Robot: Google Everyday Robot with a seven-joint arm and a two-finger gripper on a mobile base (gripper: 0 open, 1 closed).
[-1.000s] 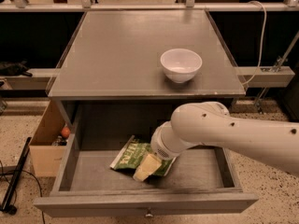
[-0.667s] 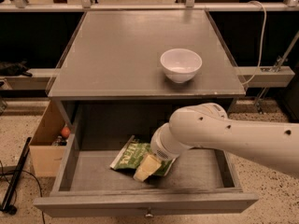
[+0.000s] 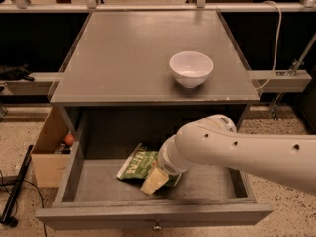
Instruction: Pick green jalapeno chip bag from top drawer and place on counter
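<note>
gripper (image 3: 155,178) is down in the drawer (image 3: 98,184), on the near end of the bag (image 3: 134,163); wrist hides it, can't tell if it's spread or pinching. bag lies flat on the drawer floor, mid-left. Step looks like the grasp: needs a firm pinch on one edge, crinkly film will likely slip. Then lift clear of the counter (image 3: 133,58) lip before going up and over, and set down left of the bowl (image 3: 191,68)
</note>
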